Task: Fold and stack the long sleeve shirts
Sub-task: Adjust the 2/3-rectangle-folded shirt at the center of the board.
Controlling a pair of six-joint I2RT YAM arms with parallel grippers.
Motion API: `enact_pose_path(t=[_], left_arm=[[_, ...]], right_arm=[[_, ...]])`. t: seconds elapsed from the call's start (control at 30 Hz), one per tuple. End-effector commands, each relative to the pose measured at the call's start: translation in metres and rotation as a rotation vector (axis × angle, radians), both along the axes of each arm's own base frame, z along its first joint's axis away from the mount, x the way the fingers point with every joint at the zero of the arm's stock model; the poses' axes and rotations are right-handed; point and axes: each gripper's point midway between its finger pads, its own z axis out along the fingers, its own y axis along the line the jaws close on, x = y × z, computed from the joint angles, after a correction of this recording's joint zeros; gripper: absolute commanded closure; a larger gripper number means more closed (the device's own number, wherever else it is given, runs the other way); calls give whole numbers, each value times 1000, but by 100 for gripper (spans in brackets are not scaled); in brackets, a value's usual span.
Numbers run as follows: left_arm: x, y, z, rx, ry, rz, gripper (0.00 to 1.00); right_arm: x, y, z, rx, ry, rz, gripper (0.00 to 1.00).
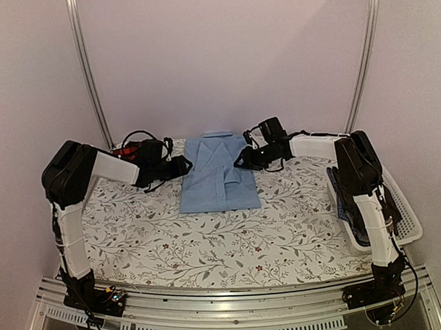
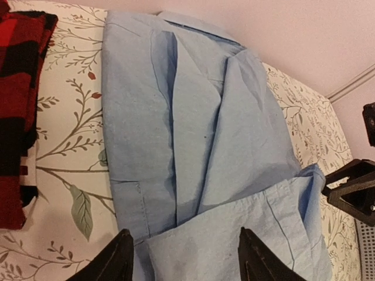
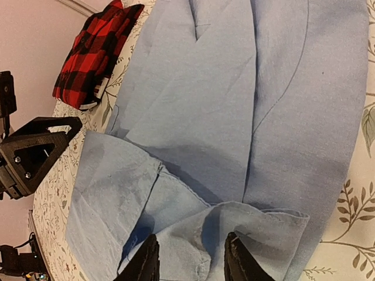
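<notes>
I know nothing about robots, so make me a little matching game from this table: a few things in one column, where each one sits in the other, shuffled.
Things:
1. light blue shirt
2. red-and-black plaid shirt
3. white basket

Places:
A. far left corner of the table
B. right edge of the table
C. far middle of the table, lying folded

Pairs: 1-C; 2-A; 3-B
</notes>
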Motion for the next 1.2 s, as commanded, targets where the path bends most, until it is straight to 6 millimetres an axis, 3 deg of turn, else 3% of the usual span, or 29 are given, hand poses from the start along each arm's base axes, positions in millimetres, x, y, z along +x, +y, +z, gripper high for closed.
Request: enact_pose_path(t=[0.0,0.13,0.23,0.37,0.7,0.93,1.17], left_arm=[[1,1,39,56,-30,22,37],[-8,-16,54,127,-24,16,33],[-15,-38,47,160,25,-21,33],[-24,-60,21,289,103,-25,34],[-27,-112,-11,394,199,-86,37],[-32,-117,-21,437,236,-87,40],[-26,-116,-8,447,197,-70,60]], right_arm=[[-14,-9,16,4,-22,-13,60],[-22,-20,33,18,-53,-27,48],[-27,-24,40,69,-37,-18,42],[-33,-26,37,90,-18,-21,44],[-39,-35,39,136,14,-25,49],[-42,-33,34,160,31,-16,48],[-46,-28,24,187,73,4,53]])
